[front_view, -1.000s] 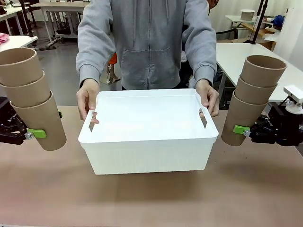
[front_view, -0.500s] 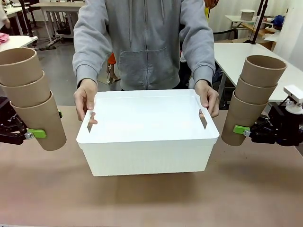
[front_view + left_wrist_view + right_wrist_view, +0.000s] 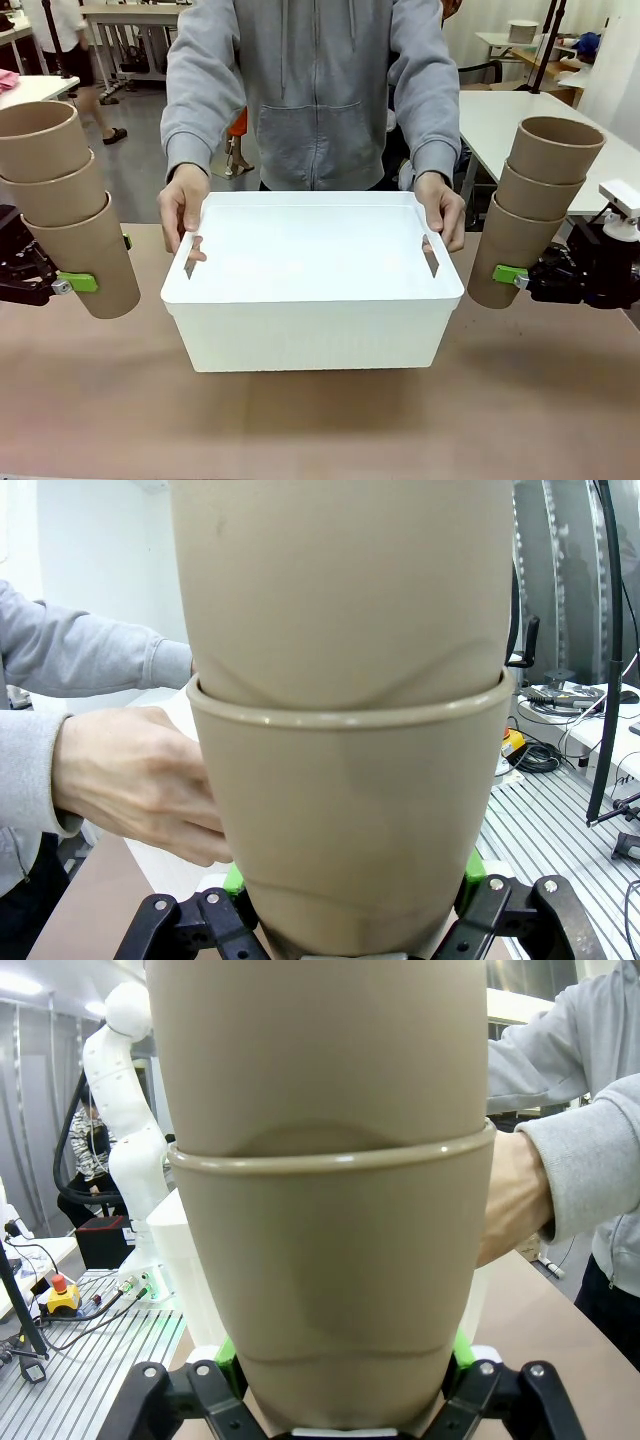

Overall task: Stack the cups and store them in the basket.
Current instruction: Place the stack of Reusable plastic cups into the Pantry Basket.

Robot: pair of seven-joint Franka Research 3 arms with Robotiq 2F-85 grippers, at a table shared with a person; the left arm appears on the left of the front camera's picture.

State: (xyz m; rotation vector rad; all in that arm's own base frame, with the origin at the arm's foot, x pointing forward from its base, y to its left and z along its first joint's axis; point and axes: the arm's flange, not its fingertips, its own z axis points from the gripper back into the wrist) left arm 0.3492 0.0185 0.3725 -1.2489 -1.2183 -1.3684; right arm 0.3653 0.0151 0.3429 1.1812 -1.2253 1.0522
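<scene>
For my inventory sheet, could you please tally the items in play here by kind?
Tan matte tapered cups: 6, in two nested stacks of 3
White rectangular plastic basket: 1
Total: 7

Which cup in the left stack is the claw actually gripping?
The bottom cup; only it is pinched by the left claw, near its base.

A white rectangular plastic basket [image 3: 310, 335] with smooth solid walls, a rolled rim and slot handles is held upright by a person's two hands above mid-table. On either side, clear of the tabletop, three matte tan-brown tapered cups nest rims-up: the left stack [image 3: 65, 210] and the right stack [image 3: 535, 210], both tilted outward.
</scene>
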